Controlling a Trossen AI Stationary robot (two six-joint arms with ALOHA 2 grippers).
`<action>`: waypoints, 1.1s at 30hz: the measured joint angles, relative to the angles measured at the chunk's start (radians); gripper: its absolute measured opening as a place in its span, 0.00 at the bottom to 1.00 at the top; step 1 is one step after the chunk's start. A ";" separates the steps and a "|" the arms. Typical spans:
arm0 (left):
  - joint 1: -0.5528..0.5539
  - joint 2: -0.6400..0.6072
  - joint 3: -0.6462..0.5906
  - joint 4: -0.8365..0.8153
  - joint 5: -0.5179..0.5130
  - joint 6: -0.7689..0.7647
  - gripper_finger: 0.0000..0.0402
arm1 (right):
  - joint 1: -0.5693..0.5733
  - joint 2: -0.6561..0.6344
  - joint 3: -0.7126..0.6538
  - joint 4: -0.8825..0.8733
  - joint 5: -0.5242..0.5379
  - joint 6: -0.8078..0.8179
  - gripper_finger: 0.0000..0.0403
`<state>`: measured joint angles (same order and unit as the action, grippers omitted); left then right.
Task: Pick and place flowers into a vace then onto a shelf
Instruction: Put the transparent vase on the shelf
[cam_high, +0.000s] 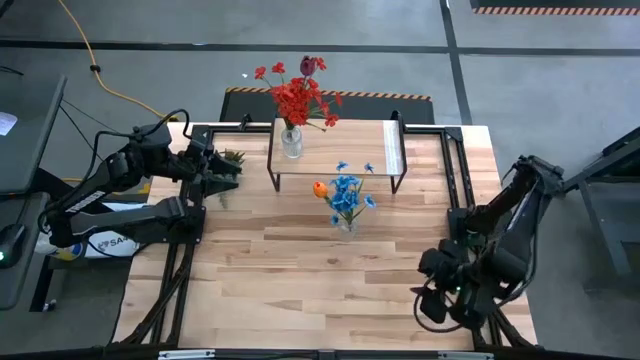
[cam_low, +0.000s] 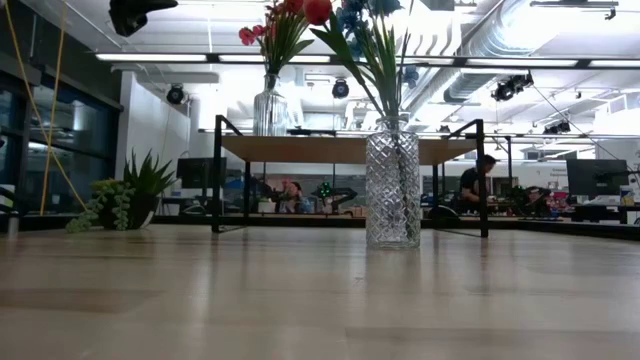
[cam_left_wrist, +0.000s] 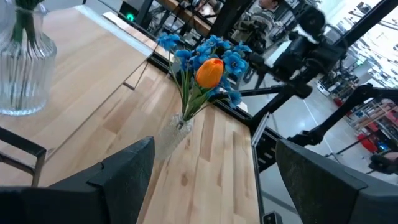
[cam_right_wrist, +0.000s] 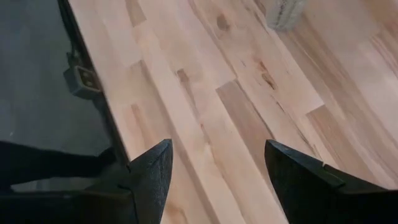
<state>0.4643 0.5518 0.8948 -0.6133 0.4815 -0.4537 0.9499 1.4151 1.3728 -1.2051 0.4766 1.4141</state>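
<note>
A clear ribbed vase (cam_high: 292, 142) with the red flowers (cam_high: 297, 97) and the dark maroon tulip (cam_high: 312, 66) stands on the left part of the shelf (cam_high: 350, 148). A second vase (cam_high: 346, 226) stands on the table in front of the shelf; it holds the blue flowers (cam_high: 347, 190) and the orange tulip (cam_high: 320, 188). In the left wrist view the orange tulip (cam_left_wrist: 210, 71) sits among the blue flowers (cam_left_wrist: 229, 57). My left gripper (cam_left_wrist: 214, 146) is open at the table's far left, empty. My right gripper (cam_right_wrist: 217, 144) is open over the near right corner, empty.
A small green leafy tuft (cam_high: 234, 157) lies by the left gripper (cam_high: 232, 172); the low view shows it as a tuft (cam_low: 125, 198) at the far left. The black frame rails (cam_high: 462, 170) run along the table's sides. People sit in the room behind the table.
</note>
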 joint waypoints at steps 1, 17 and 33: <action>0.000 0.000 0.000 -0.005 0.003 -0.002 0.91 | -0.002 0.000 -0.029 0.024 0.005 -0.001 0.61; 0.000 0.000 0.000 -0.042 0.005 0.000 0.91 | -0.061 0.000 -0.390 0.426 0.240 -0.197 0.61; 0.000 0.000 0.000 -0.045 0.026 0.011 0.91 | -0.168 0.000 -0.409 0.479 0.398 -0.369 0.67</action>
<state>0.4641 0.5522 0.8951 -0.6579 0.5072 -0.4423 0.7818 1.4151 0.9638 -0.7261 0.8745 1.0455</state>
